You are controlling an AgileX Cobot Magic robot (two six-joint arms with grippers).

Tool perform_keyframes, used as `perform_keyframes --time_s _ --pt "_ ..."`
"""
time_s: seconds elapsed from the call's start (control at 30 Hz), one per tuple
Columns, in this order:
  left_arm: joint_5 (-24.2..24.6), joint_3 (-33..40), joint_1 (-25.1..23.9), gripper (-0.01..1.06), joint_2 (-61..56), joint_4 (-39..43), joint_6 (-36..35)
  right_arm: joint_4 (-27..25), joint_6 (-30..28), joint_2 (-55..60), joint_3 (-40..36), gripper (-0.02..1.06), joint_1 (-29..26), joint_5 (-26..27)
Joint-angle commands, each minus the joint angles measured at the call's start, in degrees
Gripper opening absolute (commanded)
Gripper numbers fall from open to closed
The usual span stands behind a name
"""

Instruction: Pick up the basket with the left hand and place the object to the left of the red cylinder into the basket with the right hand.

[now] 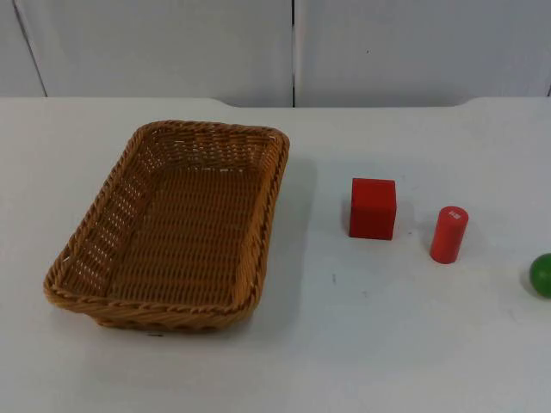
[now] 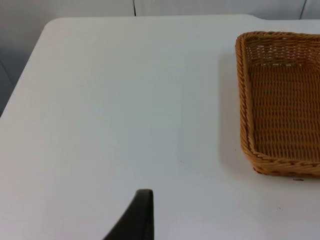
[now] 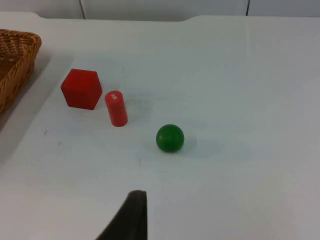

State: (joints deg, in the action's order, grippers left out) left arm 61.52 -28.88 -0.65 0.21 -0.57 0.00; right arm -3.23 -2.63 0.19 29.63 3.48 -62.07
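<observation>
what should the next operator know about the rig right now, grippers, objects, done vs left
Left gripper: waits above bare table left of the basket, holding nothing.
Right gripper: waits above the table near the green ball, holding nothing.
Basket sits empty on the white table. Red cube stands just left of the red cylinder, apart from it.
Done: nothing.
Left: lift basket with left; put cube in with right.

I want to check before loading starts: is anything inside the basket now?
No. The basket holds nothing; its woven floor shows bare. The red block, red cylinder and green ball all sit on the table outside it. What lies under the basket is covered.
</observation>
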Motion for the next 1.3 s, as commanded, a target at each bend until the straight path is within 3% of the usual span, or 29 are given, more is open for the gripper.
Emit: perform_keyframes --time_s 0.0,0.43,1.27 --pt "0.12 -1.51 -0.06 1.05 -0.21 -0.82 0.00 0.14 0.02 -0.19 -0.07 1.05 -0.41 0.22" --pt "0.11 -6.27 -0.06 1.05 -0.21 -0.94 0.00 0.14 0.02 -0.19 -0.07 1.05 -0.41 0.22" --pt "-2.31 -6.37 -0.06 1.05 7.86 -5.26 0.00 0.14 0.21 -0.19 -0.07 1.05 -0.41 0.22"
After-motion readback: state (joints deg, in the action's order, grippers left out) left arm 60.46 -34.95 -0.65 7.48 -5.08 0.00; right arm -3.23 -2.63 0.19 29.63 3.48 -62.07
